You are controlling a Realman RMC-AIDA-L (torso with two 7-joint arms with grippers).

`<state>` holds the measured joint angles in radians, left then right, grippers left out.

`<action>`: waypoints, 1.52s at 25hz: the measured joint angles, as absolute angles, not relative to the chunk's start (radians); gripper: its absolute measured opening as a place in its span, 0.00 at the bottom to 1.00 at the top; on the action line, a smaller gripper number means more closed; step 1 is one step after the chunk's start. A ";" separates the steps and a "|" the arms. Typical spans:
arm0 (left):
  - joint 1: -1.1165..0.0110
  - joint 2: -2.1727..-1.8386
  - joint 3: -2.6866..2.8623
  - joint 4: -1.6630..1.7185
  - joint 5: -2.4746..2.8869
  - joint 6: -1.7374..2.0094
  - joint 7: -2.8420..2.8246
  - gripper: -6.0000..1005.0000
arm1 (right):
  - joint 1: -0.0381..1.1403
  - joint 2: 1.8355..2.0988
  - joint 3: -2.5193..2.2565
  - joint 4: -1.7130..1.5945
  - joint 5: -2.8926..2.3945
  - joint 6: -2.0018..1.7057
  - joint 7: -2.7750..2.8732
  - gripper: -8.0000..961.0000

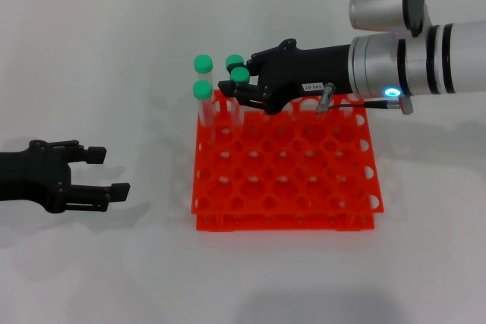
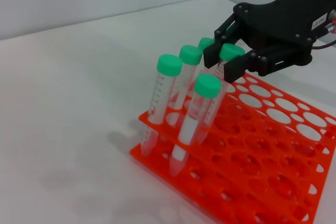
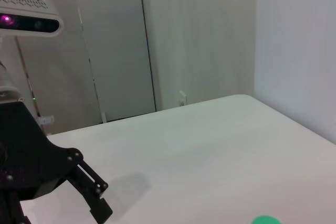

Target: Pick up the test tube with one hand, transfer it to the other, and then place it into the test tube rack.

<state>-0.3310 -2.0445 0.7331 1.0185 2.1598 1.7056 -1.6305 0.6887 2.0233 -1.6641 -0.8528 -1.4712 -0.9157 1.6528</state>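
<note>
The right gripper's fingers pinch the test tube just under its green cap, its foot inside a far-left hole of the test tube rack. The arm reaches in level from the right. Four more tubes stand alongside. The left gripper hangs spread and empty above the worktop, left of the rack.

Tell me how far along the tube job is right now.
Pickup and handover look done: the unlabelled left hand hangs open and empty above the table, away from the bright orange plastic rack. In hand: the white-labelled right hand grips a green-capped clear tube over the rack's far-left corner, beside four seated tubes. Left: confirm it is seated, release, and withdraw.
</note>
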 joint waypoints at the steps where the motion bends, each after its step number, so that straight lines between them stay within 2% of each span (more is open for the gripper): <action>1: -0.331 -2.044 0.733 1.019 2.160 1.706 -1.631 0.86 | 0.688 2.023 -1.664 -0.853 -1.471 -0.916 1.653 0.39; 24: -0.333 -2.044 0.732 1.019 2.160 1.704 -1.631 0.86 | 0.683 2.021 -1.664 -0.866 -1.471 -0.933 1.630 0.40; 29: -0.333 -2.045 0.728 1.019 2.160 1.704 -1.631 0.86 | 0.667 2.020 -1.663 -0.887 -1.466 -0.942 1.623 0.59; 34: -0.333 -2.047 0.726 1.019 2.155 1.705 -1.623 0.86 | 0.583 2.016 -1.654 -0.983 -1.470 -0.959 1.614 0.67; 38: -0.330 -2.051 0.712 1.019 2.135 1.711 -1.605 0.86 | 0.496 2.014 -1.612 -1.067 -1.471 -0.994 1.601 0.67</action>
